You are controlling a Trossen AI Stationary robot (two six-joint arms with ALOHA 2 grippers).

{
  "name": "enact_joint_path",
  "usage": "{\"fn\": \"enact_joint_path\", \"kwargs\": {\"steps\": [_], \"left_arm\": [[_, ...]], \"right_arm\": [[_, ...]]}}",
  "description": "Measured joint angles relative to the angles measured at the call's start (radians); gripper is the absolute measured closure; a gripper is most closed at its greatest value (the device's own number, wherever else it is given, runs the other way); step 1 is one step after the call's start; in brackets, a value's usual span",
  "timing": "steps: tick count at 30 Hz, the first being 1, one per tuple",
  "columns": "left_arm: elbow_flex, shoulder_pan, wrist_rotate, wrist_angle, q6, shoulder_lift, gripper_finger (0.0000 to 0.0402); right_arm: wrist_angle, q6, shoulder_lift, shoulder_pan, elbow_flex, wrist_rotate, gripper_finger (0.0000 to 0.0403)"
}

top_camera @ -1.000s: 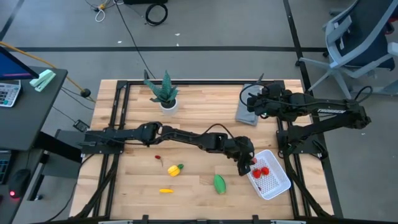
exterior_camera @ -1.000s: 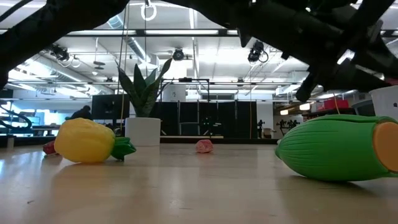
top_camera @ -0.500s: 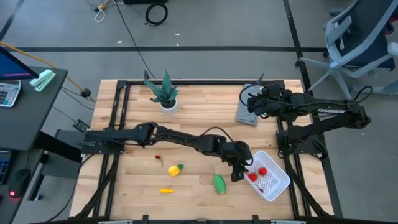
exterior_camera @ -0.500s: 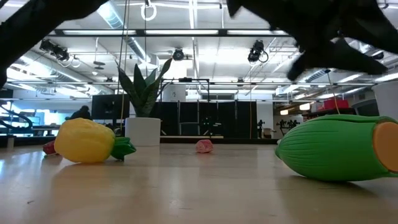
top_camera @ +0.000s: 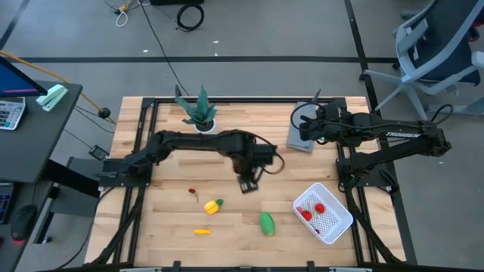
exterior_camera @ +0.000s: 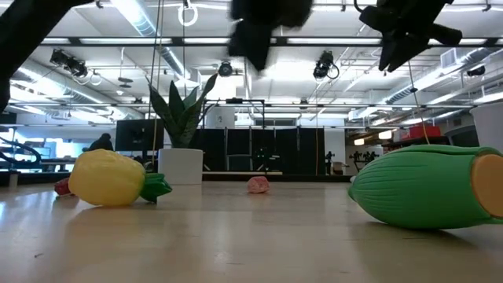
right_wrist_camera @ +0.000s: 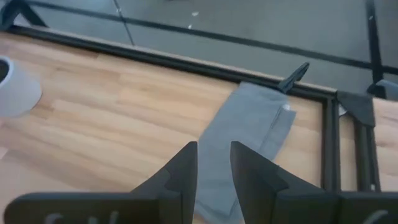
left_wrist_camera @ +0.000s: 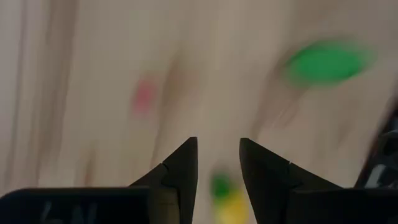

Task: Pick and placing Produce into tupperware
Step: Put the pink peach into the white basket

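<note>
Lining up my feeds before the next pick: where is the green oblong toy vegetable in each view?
High view: green oblong toy vegetable, left of the white tupperware.
Low view: large at right edge.
Left wrist view: blurred green shape.
Right wrist view: not in it.
Shared landmark: yellow piece with green end.

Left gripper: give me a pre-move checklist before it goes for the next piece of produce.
1. Left gripper empty, nothing between its fingers: ok.
2. Left gripper clear of the tupperware, over bare wood mid-table: ok.
3. Red pieces lie inside the tupperware: ok.
4. Pieces left outside, apart from one another: green oblong, yellow piece with green end, thin yellow-orange one, tiny red piece, pink piece: ok.
5. Right gripper out of the way, over the grey cloth: ok.
6. Which piece the left gripper is aimed at: cannot tell.
</note>
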Motion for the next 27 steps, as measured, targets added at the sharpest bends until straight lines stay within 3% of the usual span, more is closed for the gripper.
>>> {"fn": "enact_joint_path", "kwargs": {"steps": [2, 5, 8, 12, 20, 27], "left_arm": [[-0.040, 0.034, -0.042, -0.072, -0.054, -0.001, 0.0269], [-0.132, 0.077, -0.095, -0.051, -0.060, 0.002, 0.0261], [-0.231, 0.102, -0.063, 0.080, -0.020, 0.000, 0.0258], [-0.335, 0.106, 0.058, 0.227, 0.022, 0.005, 0.0266], [-0.421, 0.076, 0.053, 0.350, 0.082, 0.001, 0.0281], [-0.483, 0.071, 0.045, 0.445, 0.109, 0.001, 0.0245]], "right_arm": [[-0.002, 0.000, 0.000, 0.000, 0.000, -0.030, 0.0298], [-0.002, 0.006, 0.000, 0.000, 0.000, -0.045, 0.0298], [-0.002, 0.025, 0.002, 0.000, 0.000, -0.046, 0.0298], [-0.003, 0.025, 0.003, 0.000, 0.000, -0.046, 0.0298], [-0.014, 0.024, 0.003, 0.000, 0.000, -0.043, 0.0298], [-0.019, 0.024, 0.003, 0.000, 0.000, -0.043, 0.0298]]}}
